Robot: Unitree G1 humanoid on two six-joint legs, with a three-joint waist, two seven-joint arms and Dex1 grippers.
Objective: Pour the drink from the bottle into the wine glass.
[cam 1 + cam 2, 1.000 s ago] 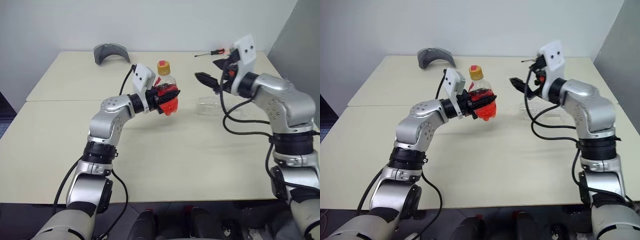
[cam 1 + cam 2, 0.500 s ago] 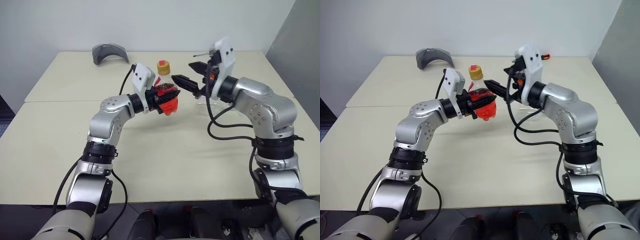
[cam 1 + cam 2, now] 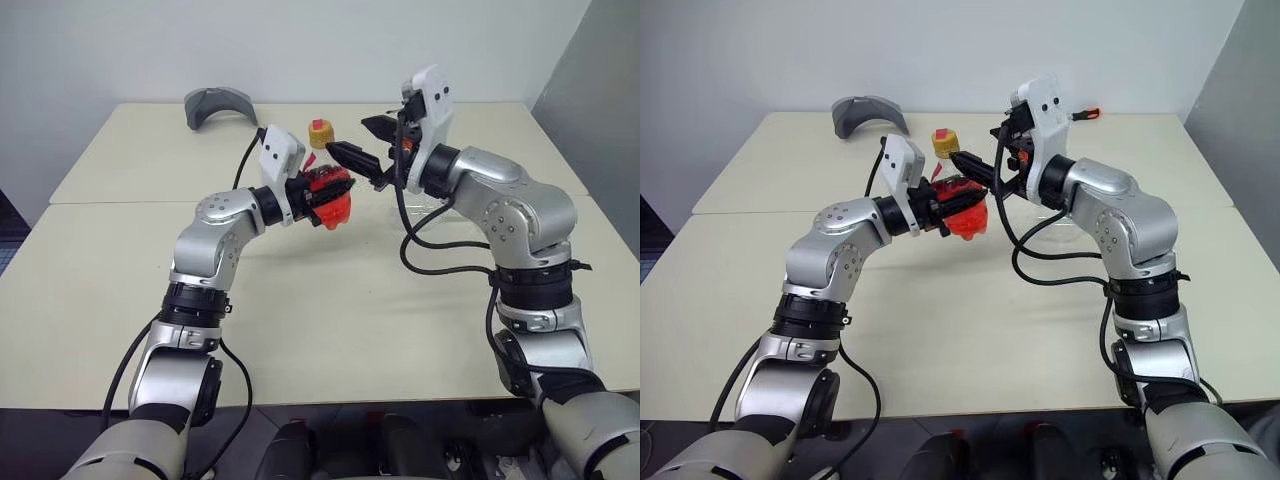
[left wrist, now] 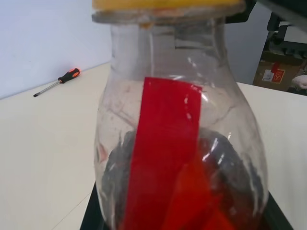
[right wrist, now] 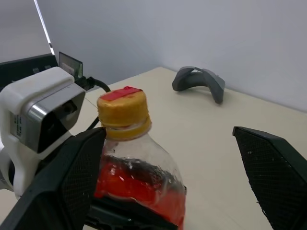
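Observation:
My left gripper (image 3: pixel 318 192) is shut on the bottle (image 3: pixel 330 190), holding it upright above the table. The drink (image 5: pixel 139 184) fills the bottle's lower part, and a yellow-and-red cap (image 3: pixel 320 132) sits on top. My right gripper (image 3: pixel 356 140) is open, level with the cap and just to its right, not touching it. In the right wrist view the cap (image 5: pixel 122 112) stands near one finger (image 5: pixel 72 182) inside the wide gap. The wine glass (image 3: pixel 1052 226) is a clear shape on the table, mostly hidden behind my right forearm.
A grey curved object (image 3: pixel 220 103) lies at the far left of the table. A screwdriver with an orange handle (image 3: pixel 1087 113) lies at the far right. The cream table (image 3: pixel 330 300) has a seam across its middle.
My right arm has swung left, bringing its open gripper from the table's right side up to the bottle's cap. The left gripper and bottle have stayed in place.

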